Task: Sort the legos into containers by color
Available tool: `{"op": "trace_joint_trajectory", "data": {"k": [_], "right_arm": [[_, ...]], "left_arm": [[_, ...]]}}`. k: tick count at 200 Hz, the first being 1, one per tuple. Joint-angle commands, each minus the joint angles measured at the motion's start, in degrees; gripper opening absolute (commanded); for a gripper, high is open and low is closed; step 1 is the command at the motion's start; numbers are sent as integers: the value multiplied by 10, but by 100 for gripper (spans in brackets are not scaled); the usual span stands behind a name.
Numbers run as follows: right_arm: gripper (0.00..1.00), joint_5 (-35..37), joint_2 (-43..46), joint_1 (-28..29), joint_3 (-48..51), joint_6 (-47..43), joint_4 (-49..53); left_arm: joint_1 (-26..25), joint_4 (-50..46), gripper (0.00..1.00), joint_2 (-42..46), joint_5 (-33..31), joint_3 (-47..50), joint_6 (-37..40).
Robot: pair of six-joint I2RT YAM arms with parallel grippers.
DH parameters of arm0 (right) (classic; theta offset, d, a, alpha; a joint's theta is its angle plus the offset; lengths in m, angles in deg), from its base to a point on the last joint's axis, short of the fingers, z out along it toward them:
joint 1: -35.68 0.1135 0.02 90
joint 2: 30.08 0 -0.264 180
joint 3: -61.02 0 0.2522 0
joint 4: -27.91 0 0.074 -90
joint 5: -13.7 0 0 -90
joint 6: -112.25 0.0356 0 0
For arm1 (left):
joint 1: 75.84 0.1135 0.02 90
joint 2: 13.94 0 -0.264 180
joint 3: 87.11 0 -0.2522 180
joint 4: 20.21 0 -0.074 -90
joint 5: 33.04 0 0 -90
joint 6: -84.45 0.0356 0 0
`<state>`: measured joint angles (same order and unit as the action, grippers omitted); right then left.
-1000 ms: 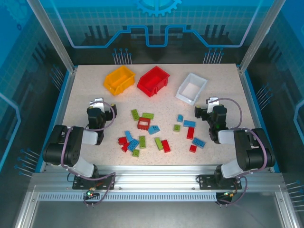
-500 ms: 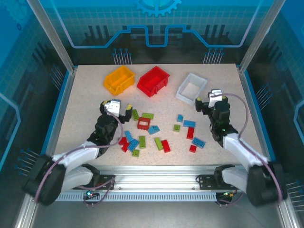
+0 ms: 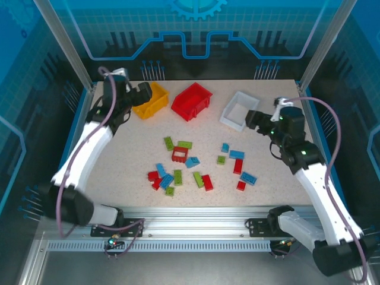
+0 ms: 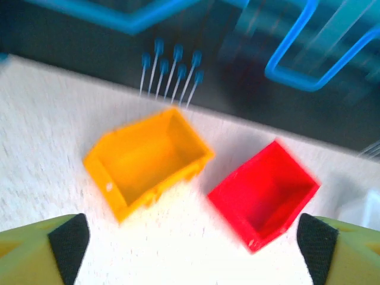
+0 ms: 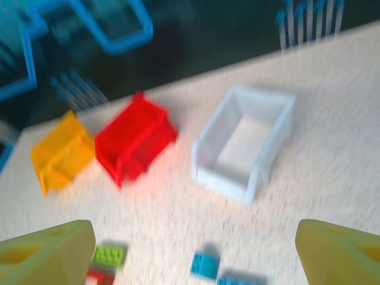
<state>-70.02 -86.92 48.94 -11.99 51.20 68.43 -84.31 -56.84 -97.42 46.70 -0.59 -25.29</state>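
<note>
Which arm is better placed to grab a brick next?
Right, likely. The right gripper, open, is beside the white bin, near the blue bricks; the left gripper is at the yellow bin, farther from any brick.

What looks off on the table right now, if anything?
Nothing damaged or spilled. The yellow bin, red bin and white bin stand upright and empty, each skewed at a different angle along the far edge. The legos lie loose mid-table, colors mixed, none sorted yet.

Bare table (image 3: 132,148) between back-row containers (image 3: 191,101) and scattered legos (image 3: 179,155); both side margins free.
</note>
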Motion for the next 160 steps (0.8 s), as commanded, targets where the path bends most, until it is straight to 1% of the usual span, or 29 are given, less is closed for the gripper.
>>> {"op": "trace_joint_trajectory", "data": {"k": [1,14,19,47,67,81,95,119,160], "right_arm": [[89,-79,-42,11,-30,-3,65],[89,-108,-79,9,-42,-11,61],[89,-118,-93,8,-47,-15,60],[88,-141,-157,0,-74,-26,53],[88,-156,-191,-7,-87,-28,44],[88,-163,-206,-10,-90,-29,38],[88,-170,-217,-13,-92,-29,33],[88,-181,-227,-18,-92,-33,30],[87,-195,-239,-29,-84,-29,18]], "left_arm": [[19,-122,90,-100,93,-64,-6],[35,-110,85,-163,115,-107,1],[42,-108,85,-188,122,-128,0],[75,-104,74,-319,206,-239,-16],[76,-109,73,-389,237,-309,-12],[76,-119,72,-432,242,-350,-9],[76,-122,73,-461,246,-376,-8],[73,-122,73,-496,272,-405,-11],[52,-106,73,-517,302,-419,-24]]}}
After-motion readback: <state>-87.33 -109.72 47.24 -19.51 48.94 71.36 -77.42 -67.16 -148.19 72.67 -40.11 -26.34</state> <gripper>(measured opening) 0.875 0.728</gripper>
